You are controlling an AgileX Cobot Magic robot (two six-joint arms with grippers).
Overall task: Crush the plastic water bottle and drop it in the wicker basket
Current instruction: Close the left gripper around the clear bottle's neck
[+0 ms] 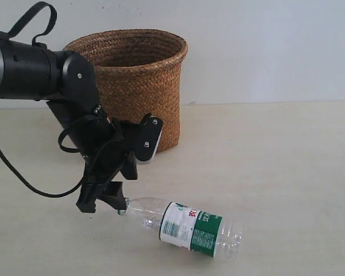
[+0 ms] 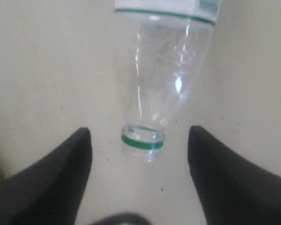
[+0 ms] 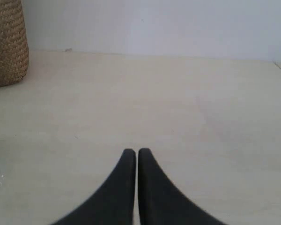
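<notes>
The plastic water bottle [image 1: 187,226] lies on its side on the table, clear, with a white-and-green label. Its neck [image 2: 143,143] carries a green ring and looks open; no cap shows. My left gripper [image 1: 103,198] hangs low at the neck end, open, and the neck's mouth sits between its fingers [image 2: 79,154] without touching either. Behind them stands the wicker basket [image 1: 132,75], brown, tall and upright. My right gripper [image 3: 137,151] is shut on nothing over bare table and does not show in the exterior view.
The pale table [image 1: 276,161] stretches to the right of the bottle, with a white wall behind. The basket's side [image 3: 7,47] shows at the edge of the right wrist view. A black cable [image 1: 11,167] loops from the left arm.
</notes>
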